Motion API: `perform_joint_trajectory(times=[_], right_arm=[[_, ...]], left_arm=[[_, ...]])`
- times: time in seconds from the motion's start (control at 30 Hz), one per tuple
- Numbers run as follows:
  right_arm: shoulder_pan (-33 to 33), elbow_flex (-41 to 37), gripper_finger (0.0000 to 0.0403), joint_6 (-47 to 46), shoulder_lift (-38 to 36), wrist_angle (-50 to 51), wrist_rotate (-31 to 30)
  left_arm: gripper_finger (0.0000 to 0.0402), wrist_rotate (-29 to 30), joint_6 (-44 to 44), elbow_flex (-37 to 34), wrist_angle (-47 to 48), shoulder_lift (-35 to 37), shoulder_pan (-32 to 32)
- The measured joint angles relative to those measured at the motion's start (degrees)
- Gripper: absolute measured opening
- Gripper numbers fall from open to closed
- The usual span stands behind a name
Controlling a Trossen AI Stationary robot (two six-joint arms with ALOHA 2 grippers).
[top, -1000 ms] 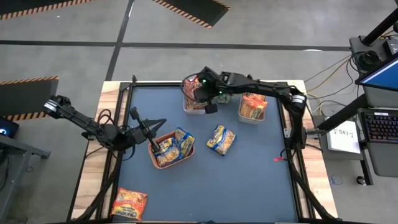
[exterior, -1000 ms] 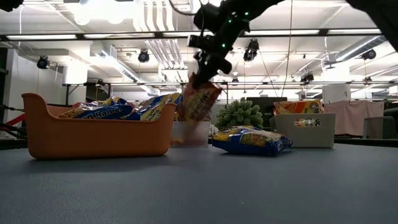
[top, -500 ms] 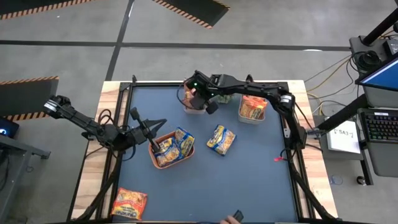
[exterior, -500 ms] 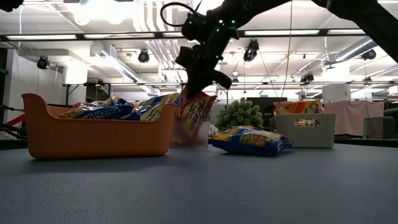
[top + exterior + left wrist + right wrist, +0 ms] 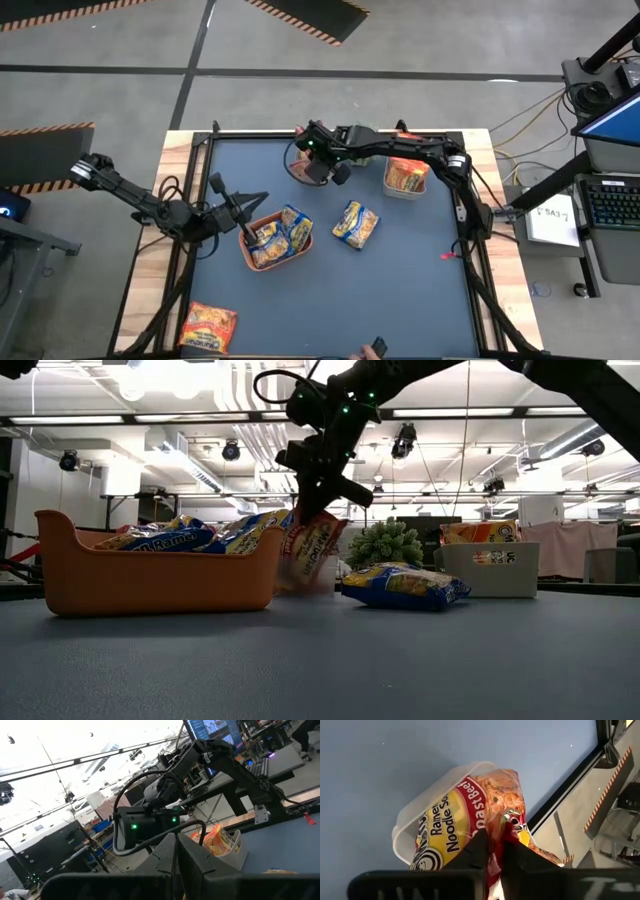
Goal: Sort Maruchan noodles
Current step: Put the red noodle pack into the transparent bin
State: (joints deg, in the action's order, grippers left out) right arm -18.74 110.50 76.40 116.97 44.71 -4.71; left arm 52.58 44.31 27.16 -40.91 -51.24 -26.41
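Observation:
My right gripper (image 5: 318, 168) is over the far left clear tub (image 5: 420, 805), shut on a red-orange Maruchan noodles packet (image 5: 465, 820) whose lower part stands in that tub (image 5: 330, 575). An orange tray (image 5: 278, 242) at mid-left holds several yellow-and-blue packets. One yellow-and-blue packet (image 5: 355, 225) lies flat on the mat. Orange packets fill a second clear tub (image 5: 405, 175) at the far right. Another orange packet (image 5: 207, 327) lies at the near left corner. My left gripper (image 5: 245, 205) hovers shut beside the tray's left end, holding nothing. My right gripper pinches the red-orange packet's upper crimped end (image 5: 506, 827) between its two fingers. The fingers come from above, slanting down. The packet (image 5: 310, 550) hangs tilted below them, its lower end inside the clear tub.
The blue mat (image 5: 400, 290) has free room at the near right. A small red thing (image 5: 447, 256) lies by the right edge. A green plant-like thing (image 5: 385, 543) stands between the tubs. Wooden table borders and black rails frame the mat.
My right gripper has sunk and moved a little toward the table's left edge, rolling about its own axis, still shut on the red-orange packet. The packet, which hung above the far left tub, now has its lower end down inside it.

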Motion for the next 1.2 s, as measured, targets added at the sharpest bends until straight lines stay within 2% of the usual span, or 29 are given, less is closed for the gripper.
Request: perform_joint_trajectory(times=[0.33, 0.5, 0.63, 0.73, 0.8, 0.93, 1.2], right_arm=[[0.29, -0.04, 0.0076, -1.91, -0.03, -1.07, 0.02], [0.48, 0.68, 0.0076, -10.67, -0.15, -3.39, 0.43], [0.51, 0.52, 0.0057, -15.46, -0.15, -3.68, 0.29], [0.74, 0.45, 0.0022, -10.73, -0.15, -3.06, -2.88], [0.87, 0.89, 0.0012, -6.61, -0.15, -2.95, -5.23], [1.01, 2.43, 0.0009, 2.94, -0.20, -0.14, -5.98], [1.09, 7.51, 0.0008, 9.60, -0.38, 5.76, -7.09]], left_arm=[[0.0000, 0.00, 0.00, 0.00, 0.02, 0.00, 0.00], [0.0000, -0.02, 0.01, 0.00, 0.04, 0.00, 0.00], [0.0000, -0.02, 0.14, 0.00, 0.14, 0.02, 0.00], [0.0000, -0.02, 0.15, 0.00, 0.37, 0.02, 0.00], [0.0000, -0.02, 0.15, 0.00, 0.36, 0.02, 0.00], [0.0000, -0.02, 0.16, 0.00, 0.35, 0.02, 0.00], [0.0000, -0.02, 0.17, 0.00, 0.41, 0.02, 0.00]])
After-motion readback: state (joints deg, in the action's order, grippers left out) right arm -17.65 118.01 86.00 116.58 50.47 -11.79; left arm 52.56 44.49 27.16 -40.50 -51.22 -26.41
